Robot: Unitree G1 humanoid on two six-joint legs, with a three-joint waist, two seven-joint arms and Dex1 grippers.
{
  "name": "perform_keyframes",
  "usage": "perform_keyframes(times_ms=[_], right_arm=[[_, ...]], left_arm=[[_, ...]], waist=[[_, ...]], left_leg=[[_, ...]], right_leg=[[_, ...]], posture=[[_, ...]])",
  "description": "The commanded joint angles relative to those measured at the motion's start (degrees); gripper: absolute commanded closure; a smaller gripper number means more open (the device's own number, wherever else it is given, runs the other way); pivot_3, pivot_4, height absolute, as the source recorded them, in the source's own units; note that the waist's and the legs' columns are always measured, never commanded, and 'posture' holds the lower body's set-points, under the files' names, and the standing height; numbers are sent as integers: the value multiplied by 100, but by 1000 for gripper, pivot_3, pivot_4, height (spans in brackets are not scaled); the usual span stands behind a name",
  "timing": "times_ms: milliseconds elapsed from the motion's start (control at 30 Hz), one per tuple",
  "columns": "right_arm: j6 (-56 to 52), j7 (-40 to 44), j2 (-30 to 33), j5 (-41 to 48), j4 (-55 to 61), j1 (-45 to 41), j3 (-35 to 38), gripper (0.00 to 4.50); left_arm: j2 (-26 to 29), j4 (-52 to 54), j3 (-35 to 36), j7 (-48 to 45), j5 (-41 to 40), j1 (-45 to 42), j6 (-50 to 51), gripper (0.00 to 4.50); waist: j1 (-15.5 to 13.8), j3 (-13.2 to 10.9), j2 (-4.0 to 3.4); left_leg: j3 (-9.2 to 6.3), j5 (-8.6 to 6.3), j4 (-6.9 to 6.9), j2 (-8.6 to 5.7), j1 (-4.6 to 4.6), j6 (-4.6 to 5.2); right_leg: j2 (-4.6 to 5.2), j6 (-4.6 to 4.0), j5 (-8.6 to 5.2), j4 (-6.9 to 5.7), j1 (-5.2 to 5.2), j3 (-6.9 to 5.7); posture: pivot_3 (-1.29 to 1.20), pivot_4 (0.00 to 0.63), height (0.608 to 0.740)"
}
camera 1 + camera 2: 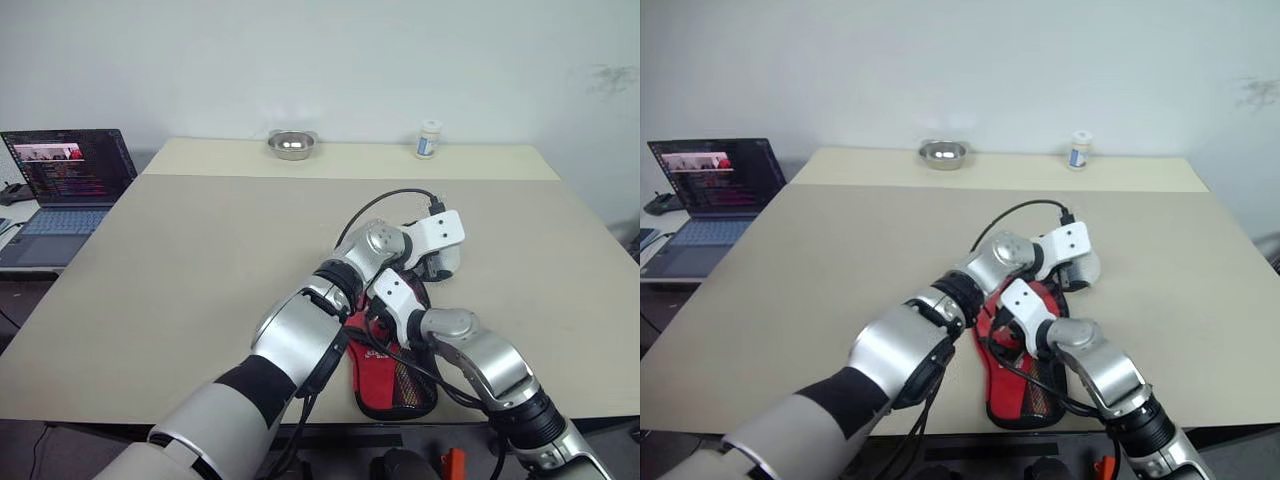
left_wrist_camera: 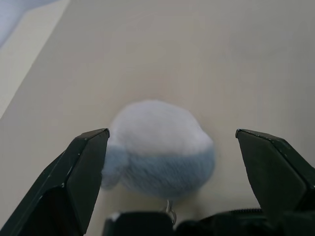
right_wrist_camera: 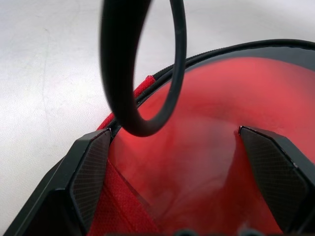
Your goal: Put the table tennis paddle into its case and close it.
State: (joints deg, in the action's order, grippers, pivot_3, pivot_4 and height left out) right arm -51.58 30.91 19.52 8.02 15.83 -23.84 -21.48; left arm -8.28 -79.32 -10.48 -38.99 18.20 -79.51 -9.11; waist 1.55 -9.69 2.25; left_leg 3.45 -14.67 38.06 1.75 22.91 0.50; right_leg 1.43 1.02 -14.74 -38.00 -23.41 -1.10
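The case (image 1: 400,385) lies near the table's front edge, red side up, with its black mesh pocket toward me. Its round end is under both wrists. The table tennis paddle is hidden. My left gripper (image 2: 172,132) reaches across to the case's far end and stands open. A fluffy white and pale blue pom-pom (image 2: 160,147) rests on the table just past its fingers (image 2: 83,167), untouched. My right gripper (image 3: 174,130) is open too, hovering close over the case's red face (image 3: 206,147) and black zipper edge, with nothing in its grip.
A black cable (image 3: 133,73) loops in front of the right gripper. At the far edge of the beige table (image 1: 200,260) stand a metal bowl (image 1: 292,145) and a small white bottle (image 1: 428,140). An open laptop (image 1: 65,185) sits off to the left.
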Motion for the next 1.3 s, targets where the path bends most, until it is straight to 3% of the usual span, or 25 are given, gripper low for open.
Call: perform_keyframes(times_ms=[33,267,433,500,600,700,900,1167,1300], right_arm=[[-617,4,179,74,134,148,11,0],[-1623,-115,413,390,1688,128,579,0],[-2197,-101,631,745,2610,163,942,0],[-2394,-52,686,938,2873,137,1146,0],[-2703,58,844,1224,3211,-8,1673,0],[-2918,314,1251,1524,3401,-101,2257,0],[-2846,426,2086,1703,3237,-102,3081,0],[-2551,73,2146,1603,2984,210,3303,0],[-2321,-265,2010,1448,2700,196,3253,0]], left_arm=[[242,263,266,271,-233,-163,8,11],[1163,469,404,60,-333,-271,-321,11],[1658,608,1042,-58,-990,-251,-14,11],[1728,744,1289,-506,-1351,-139,112,11],[1865,1453,1454,-2223,-2022,434,525,11],[2107,2513,1047,-3247,-2111,1291,781,11],[2202,4182,476,-3695,-2272,2231,1543,11],[1919,4883,-337,-3689,-2121,3109,1166,11],[1829,4331,-482,-3311,-1920,3203,832,11]], waist=[[-4,-1,0],[-8,-8,-1],[-12,-12,-2],[-9,-13,-2],[-3,-13,-4],[2,-13,-6],[-23,-20,-7],[-70,-15,-12],[-72,-14,-12]], left_leg=[[0,0,0,-1,3,0],[6,0,-7,-4,46,-1],[3,1,1,-6,102,-3],[2,1,-1,-8,105,-3],[3,1,-1,-10,107,-3],[7,2,1,-10,99,-5],[-4,2,3,-6,97,-5],[0,2,8,-10,87,-3],[-2,2,13,-9,88,-2]], right_leg=[[0,0,0,2,-1,0],[5,-1,0,6,-45,4],[6,-30,18,0,-97,-1],[8,-30,18,3,-97,-6],[9,-30,18,7,-96,-7],[10,-31,18,1,-93,-3],[8,-35,20,-9,-91,-7],[8,-34,21,-6,-76,2],[4,-37,23,-11,-78,1]], posture=[[0,150,740],[0,150,740],[0,150,740],[0,150,740],[0,150,740],[0,150,740],[0,150,740],[0,150,740],[0,150,740]])
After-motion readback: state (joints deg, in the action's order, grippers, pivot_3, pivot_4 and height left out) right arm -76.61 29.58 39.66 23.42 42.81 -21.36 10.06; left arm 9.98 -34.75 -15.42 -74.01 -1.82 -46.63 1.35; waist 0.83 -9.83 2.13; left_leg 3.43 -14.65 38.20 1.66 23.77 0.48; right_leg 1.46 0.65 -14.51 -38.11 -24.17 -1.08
